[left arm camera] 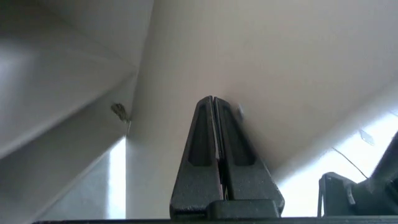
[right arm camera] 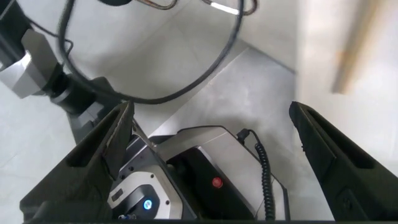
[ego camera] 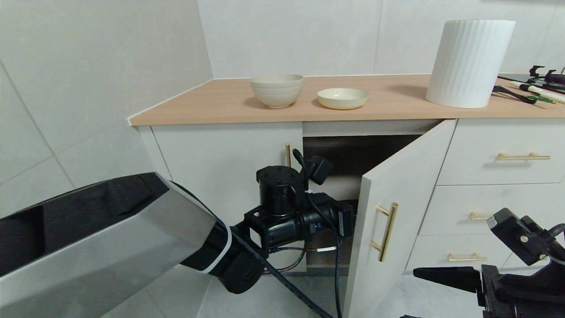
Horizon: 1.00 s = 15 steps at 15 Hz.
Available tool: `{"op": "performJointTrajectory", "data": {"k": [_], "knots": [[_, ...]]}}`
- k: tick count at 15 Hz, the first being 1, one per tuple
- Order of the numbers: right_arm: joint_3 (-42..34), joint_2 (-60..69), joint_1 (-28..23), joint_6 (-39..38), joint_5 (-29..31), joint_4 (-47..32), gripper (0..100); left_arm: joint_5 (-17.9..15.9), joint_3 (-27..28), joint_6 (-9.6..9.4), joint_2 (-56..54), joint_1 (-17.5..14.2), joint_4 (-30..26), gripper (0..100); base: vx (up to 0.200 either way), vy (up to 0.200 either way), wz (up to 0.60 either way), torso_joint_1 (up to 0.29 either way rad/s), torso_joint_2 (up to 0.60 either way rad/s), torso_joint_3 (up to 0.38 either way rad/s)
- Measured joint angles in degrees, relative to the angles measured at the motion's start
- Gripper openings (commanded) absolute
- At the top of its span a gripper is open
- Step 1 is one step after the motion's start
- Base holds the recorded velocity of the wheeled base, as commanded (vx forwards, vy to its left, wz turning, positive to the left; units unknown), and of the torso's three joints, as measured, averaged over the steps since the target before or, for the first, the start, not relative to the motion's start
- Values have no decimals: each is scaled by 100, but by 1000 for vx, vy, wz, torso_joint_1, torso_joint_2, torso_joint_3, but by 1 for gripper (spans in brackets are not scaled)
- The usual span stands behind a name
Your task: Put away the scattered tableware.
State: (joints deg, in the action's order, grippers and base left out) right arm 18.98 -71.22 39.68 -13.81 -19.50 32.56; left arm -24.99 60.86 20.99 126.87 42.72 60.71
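**Bowl and dish on the counter, cupboard door open**

A ribbed cream bowl (ego camera: pixel 276 90) stands toward the left end of the wooden counter (ego camera: pixel 198 108). A shallow cream dish (ego camera: pixel 343 97) sits just beside it, not touching. Farther right is a tall white ribbed container (ego camera: pixel 470 62). Below, the cupboard door (ego camera: pixel 397 212) hangs open. The left gripper (left arm camera: pixel 214 109) is pressed shut on nothing, close to a pale surface (which one, I cannot tell). The right gripper (right arm camera: pixel 210 107) is low over the floor, fingers spread wide and empty.

Bright, even light; soft shadows left of bowl (ego camera: pixel 276 90) and ribbed container (ego camera: pixel 468 62); dark cabinet interior (ego camera: pixel 353 152); wide-angle bend at edges
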Motion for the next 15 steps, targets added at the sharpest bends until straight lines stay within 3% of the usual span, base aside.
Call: {"op": "performJointTrajectory", "data": {"k": [6, 9, 11, 12, 13, 14, 15], "knots": [[0, 79, 69, 2, 0, 0, 100, 34, 339, -15, 41, 39, -468, 0, 0, 0, 0, 0, 0, 0], [0, 113, 74, 2, 0, 0, 100, 261, 480, -61, 41, 166, -947, 0, 0, 0, 0, 0, 0, 0], [-5, 151, 74, 0, -9, 4, 100, 224, 516, -91, 12, 328, -866, 0, 0, 0, 0, 0, 0, 0], [-40, 201, 74, -6, -74, 12, 100, -111, 480, 57, -55, 489, -663, 0, 0, 0, 0, 0, 0, 0], [-68, 284, 74, -11, -239, 26, 100, -763, 374, 541, -160, 651, -380, 0, 0, 0, 0, 0, 0, 0], [-90, 416, 72, -15, -510, 20, 100, -1517, 110, 1317, -311, 784, 180, 0, 0, 0, 0, 0, 0, 0], [-105, 542, 74, -15, -786, 11, 100, -2007, -199, 1855, -438, 836, 1020, 0, 0, 0, 0, 0, 0, 0]]}}
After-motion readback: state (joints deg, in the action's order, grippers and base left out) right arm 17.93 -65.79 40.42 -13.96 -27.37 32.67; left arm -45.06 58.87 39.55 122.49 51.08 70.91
